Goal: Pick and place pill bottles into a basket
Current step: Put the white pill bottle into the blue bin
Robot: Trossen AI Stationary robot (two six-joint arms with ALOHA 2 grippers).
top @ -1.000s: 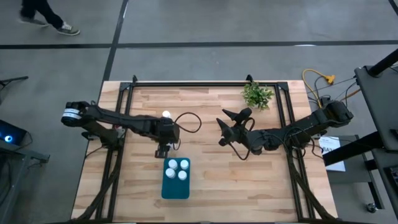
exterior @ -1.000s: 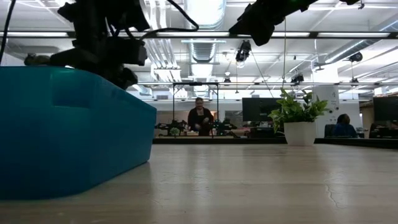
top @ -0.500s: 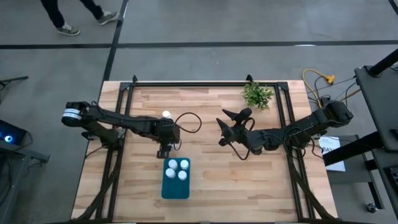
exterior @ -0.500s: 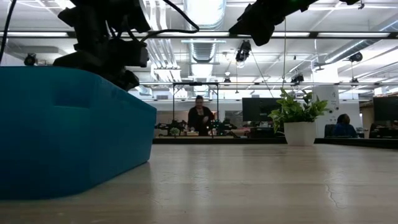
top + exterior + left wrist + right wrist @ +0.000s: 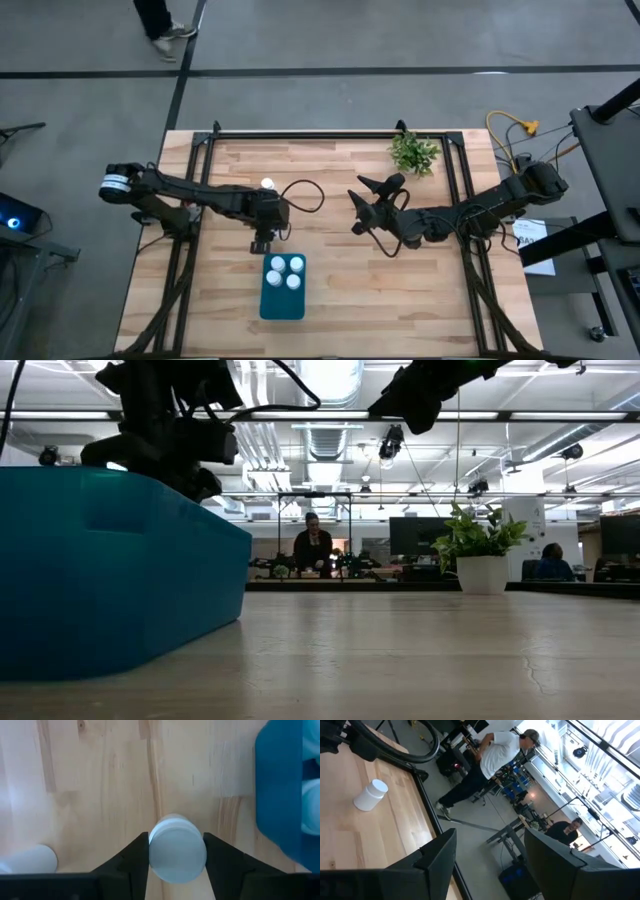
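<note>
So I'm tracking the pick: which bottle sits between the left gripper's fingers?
The bottle just outside the basket, standing between the left gripper fingers; the other loose one stands apart.

No readable text, labels, brands or numbers in any view. Pill bottles (image 5: 284, 272) in the basket (image 5: 281, 304): plain white caps, no print legible. Bottle (image 5: 177, 849) between the left gripper's (image 5: 177, 865) fingers: blank cap face. White paper sheet (image 5: 532, 243) off the bench's right edge carries dark marks, too small to read.
</note>
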